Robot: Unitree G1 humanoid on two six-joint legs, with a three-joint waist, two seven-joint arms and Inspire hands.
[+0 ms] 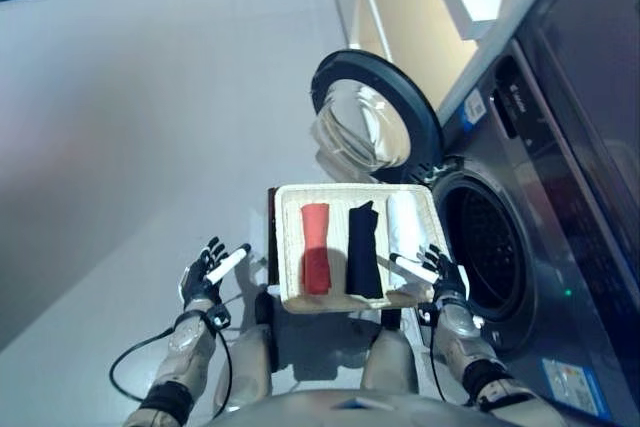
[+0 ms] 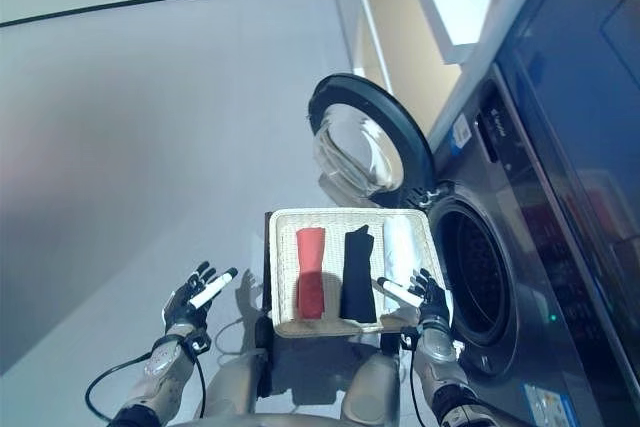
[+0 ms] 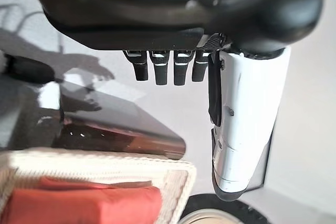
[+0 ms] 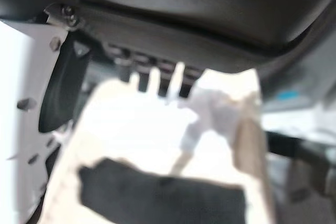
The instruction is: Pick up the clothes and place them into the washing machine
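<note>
Your right hand (image 1: 441, 277) is open, right beside the white cloth (image 1: 403, 226) in the basket (image 1: 288, 247). The cloth points away from you. Your left hand (image 1: 205, 272) is open, farther off.

Silver-grey arms, dark left hand (image 1: 203, 277) and right hand (image 1: 443, 280), each thumb under a white cover.

Three folded clothes: one red (image 1: 315, 247), one black (image 1: 364, 250), one white (image 1: 404, 226); one basket (image 1: 289, 247); one washing machine (image 1: 540, 187).

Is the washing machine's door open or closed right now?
Open: the round door is swung wide to the left, and the dark drum shows behind it.
</note>
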